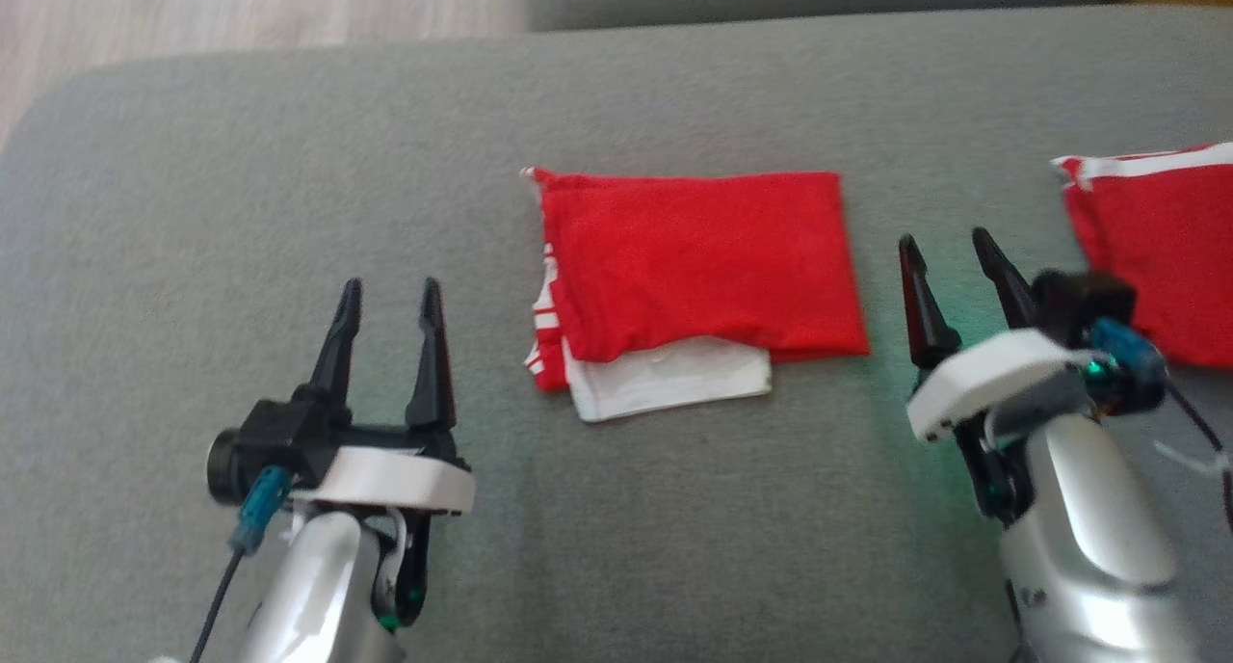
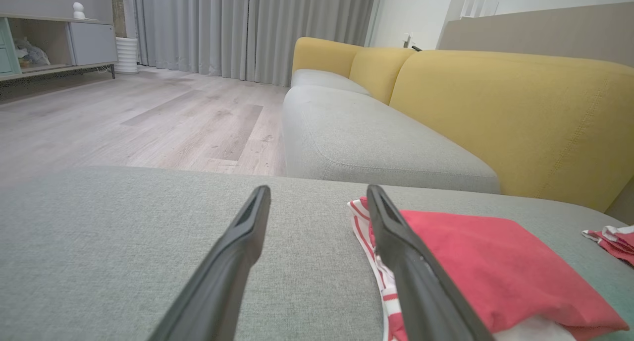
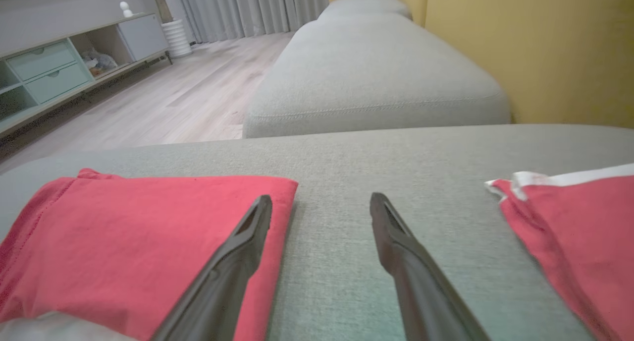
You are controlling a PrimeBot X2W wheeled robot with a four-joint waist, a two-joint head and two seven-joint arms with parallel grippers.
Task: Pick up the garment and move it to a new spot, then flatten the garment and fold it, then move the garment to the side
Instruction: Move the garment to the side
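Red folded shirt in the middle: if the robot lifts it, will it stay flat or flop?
The red folded shirt would probably flop and unfold: it is soft cloth in loose layers, a white layer poking out. It looks light, lying nearly flat on the grey cushion. Pushed, it might bunch up rather than slide on that woven fabric.

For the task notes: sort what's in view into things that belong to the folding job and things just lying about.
Job in hand:
- folded red garment, lying between the tools
- left tool, open and empty
- right tool, open and empty
- grey cushion under the garment

Lying about:
- second red garment, at the robot's right
- yellow sofa back
- cabinet
- curtains
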